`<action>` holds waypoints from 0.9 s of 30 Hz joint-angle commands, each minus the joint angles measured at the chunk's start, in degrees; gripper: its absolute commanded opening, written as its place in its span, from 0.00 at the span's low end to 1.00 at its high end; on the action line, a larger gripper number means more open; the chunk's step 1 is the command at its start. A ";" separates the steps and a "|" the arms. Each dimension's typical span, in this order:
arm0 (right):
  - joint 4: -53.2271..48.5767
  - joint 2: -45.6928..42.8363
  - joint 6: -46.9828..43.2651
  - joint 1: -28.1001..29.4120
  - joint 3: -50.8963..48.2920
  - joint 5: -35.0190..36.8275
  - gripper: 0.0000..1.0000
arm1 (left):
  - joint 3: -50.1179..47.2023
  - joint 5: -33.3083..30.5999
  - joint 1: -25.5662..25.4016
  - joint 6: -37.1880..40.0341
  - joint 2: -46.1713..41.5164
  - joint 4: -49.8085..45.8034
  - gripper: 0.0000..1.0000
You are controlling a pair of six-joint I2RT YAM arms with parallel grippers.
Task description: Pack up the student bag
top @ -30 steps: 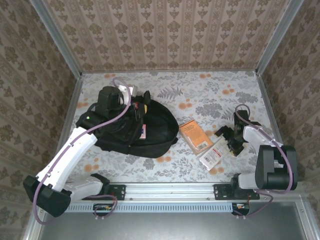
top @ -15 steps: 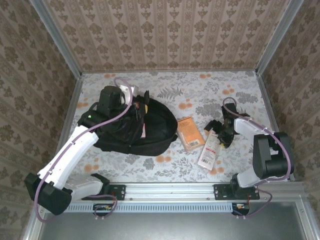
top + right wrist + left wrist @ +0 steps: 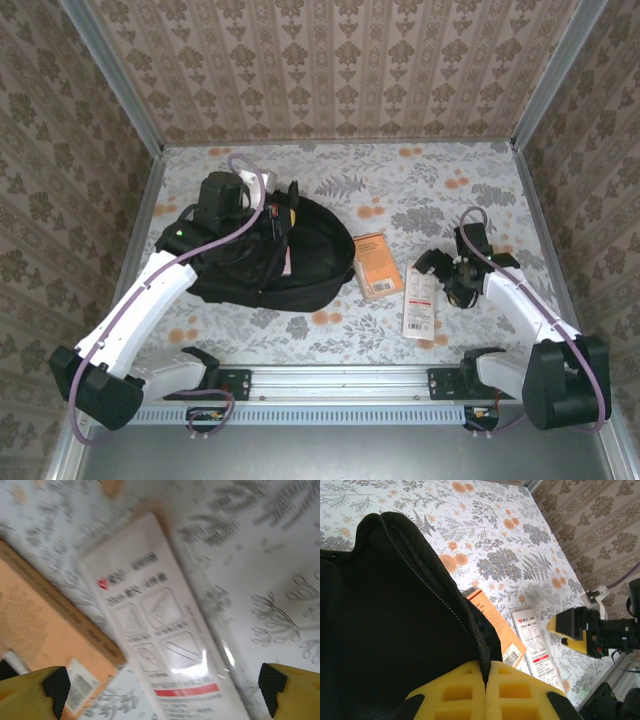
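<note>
Rim of the student bag (image 3: 385,630) inside the closed left tool (image 3: 486,672).

A robot lab cell: wallpapered panels (image 3: 330,70) in metal posts (image 3: 112,75) box in a floral table (image 3: 430,180), with an aluminium rail (image 3: 340,380) along the bottom.

Top view overhead, left wrist against student bag (image 3: 380,630) looking right, right wrist close over white packet (image 3: 160,630) (shared by all)
</note>
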 commanded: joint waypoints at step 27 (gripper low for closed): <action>29.94 -0.97 8.34 2.73 -12.32 -19.71 0.90 | 0.51 0.36 0.37 1.61 1.44 1.18 0.00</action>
